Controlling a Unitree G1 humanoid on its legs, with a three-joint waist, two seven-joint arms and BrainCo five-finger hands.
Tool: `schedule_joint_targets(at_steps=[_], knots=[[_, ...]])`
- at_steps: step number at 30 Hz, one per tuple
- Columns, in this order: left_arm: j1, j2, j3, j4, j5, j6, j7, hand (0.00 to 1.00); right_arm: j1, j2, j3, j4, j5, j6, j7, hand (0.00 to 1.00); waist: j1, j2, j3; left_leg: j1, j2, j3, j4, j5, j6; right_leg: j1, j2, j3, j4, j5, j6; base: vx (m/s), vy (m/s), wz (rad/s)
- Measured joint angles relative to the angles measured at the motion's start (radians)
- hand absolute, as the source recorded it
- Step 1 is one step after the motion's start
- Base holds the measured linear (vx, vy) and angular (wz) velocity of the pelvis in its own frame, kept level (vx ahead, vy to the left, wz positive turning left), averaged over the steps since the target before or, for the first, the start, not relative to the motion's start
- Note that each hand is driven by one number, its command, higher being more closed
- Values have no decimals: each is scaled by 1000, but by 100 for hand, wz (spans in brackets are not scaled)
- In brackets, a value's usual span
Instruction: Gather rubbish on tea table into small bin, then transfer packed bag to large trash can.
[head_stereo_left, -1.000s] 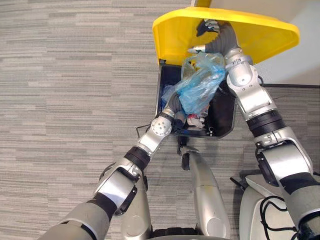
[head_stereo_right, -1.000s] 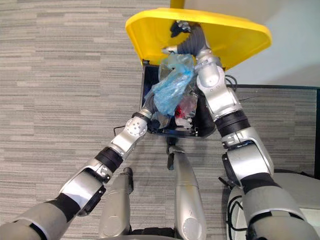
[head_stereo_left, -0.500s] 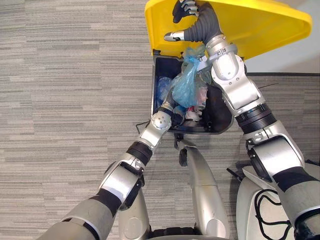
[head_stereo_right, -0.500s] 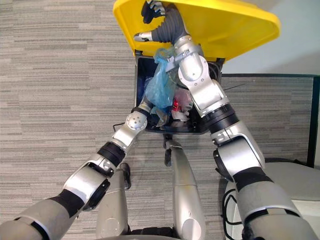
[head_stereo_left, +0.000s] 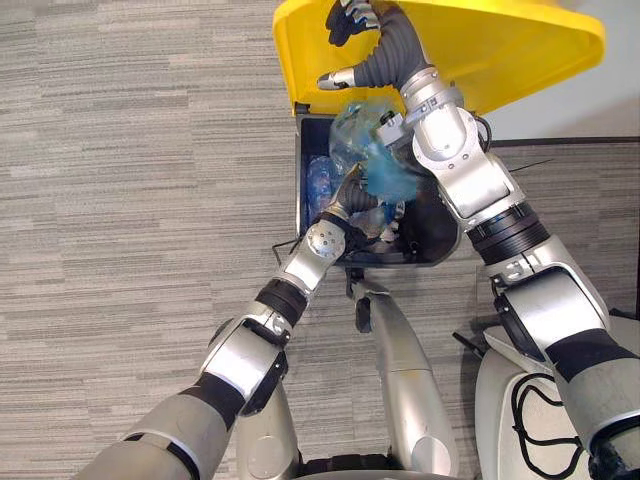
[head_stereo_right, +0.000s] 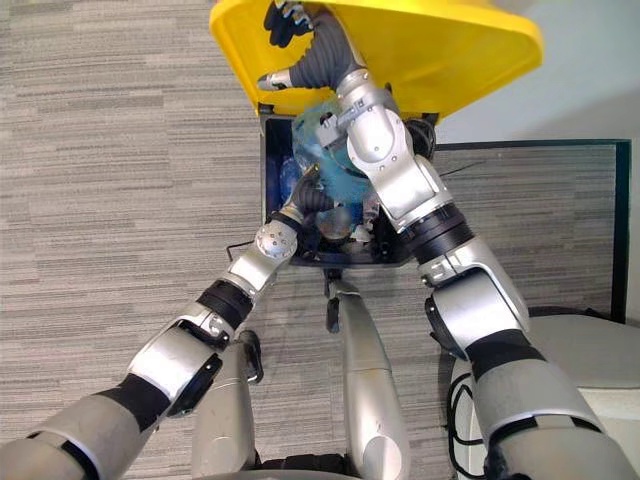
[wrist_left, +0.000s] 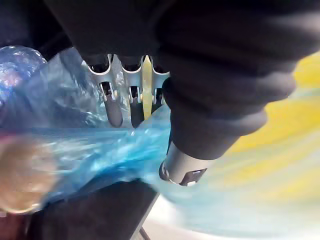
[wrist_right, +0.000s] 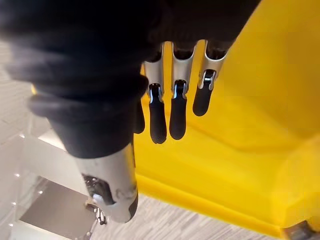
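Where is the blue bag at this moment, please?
In the eye views, top centre, the bag is at the open bin's mouth, under the yellow lid, against the left robot hand.

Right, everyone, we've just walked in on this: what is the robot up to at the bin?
The right hand props open the yellow lid of the large trash can. The left hand grips a blue rubbish bag, holding it at the can's open mouth. The bag is not yet released.
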Motion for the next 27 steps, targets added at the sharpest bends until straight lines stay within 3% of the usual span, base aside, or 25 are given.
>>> schedule_joint_targets(at_steps=[16,22,27], knots=[[-27,4,-10,4,26,6,-6,0,9,-29,18,60,-178,2,23,0,-1,-2,-1,77,-2,21,-77,31,-8,66,-3,1,-27,0,0,3,-2,1],[19,62,-18,-98,-30,-9,-11,0,108,-77,13,27,-195,2,24,0,17,-1,-1,134,-16,15,-135,62,-12,112,-19,-8,-34,-7,-9,27,-22,11],[191,194,-14,-237,-95,-43,-42,0,308,-138,1,12,-236,1,50,0,32,-2,-33,163,-37,-30,-180,95,-18,151,-47,-40,-36,-19,-7,-14,-37,28]])
